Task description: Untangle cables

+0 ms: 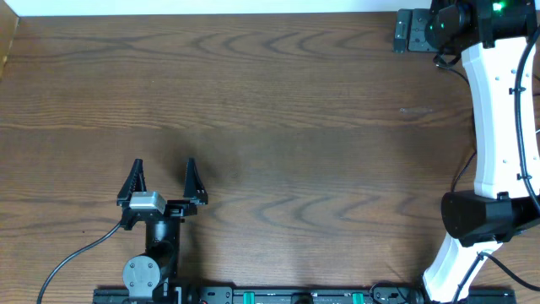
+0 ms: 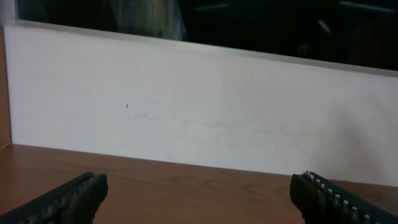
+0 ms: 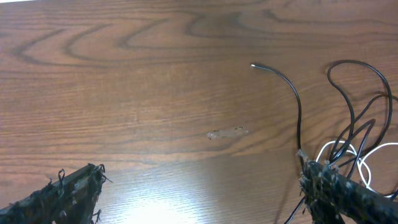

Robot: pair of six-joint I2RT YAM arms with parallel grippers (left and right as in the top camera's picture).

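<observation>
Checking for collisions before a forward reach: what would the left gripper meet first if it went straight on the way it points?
The left gripper, open, points across bare table; its way looks free. First in line seems to be the white wall at the far edge, though depth is unclear.

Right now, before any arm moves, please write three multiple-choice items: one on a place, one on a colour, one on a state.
1. The cables lie: A in a box; B beside a finger of the right gripper; C on a tray.
2. Their colours: A red and blue; B black and white; C all yellow.
3. The left gripper is: A open; B shut on a cable; C shut, empty.
Key: B, the right wrist view shows them there; B, black cords and one white; A, its fingers stand wide apart.
</observation>
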